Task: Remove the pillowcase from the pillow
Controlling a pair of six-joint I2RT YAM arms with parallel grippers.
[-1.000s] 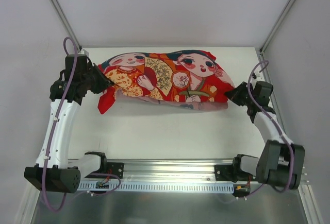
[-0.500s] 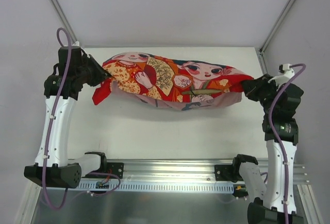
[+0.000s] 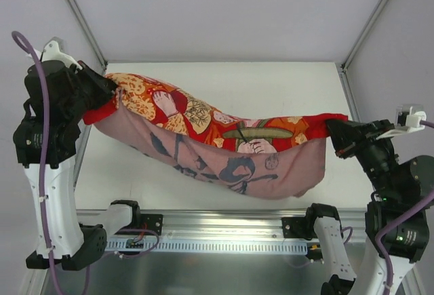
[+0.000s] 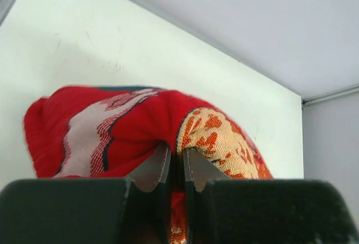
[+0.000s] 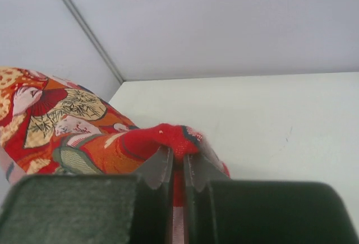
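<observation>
Pillowcase [image 3: 224, 152] corners are pinched between the left fingers [image 4: 156, 168] and the right fingers [image 5: 157, 170], each pair closed to a sliver on bunched red cloth. Between the two grips the thin, limp printed fabric hangs as a sling over the white surface [image 3: 285, 85], its faded pink reverse showing underneath. Judging by the full sag, the pillowcase is empty, so take hold of cloth edges only, though slack weave may slip.
</observation>
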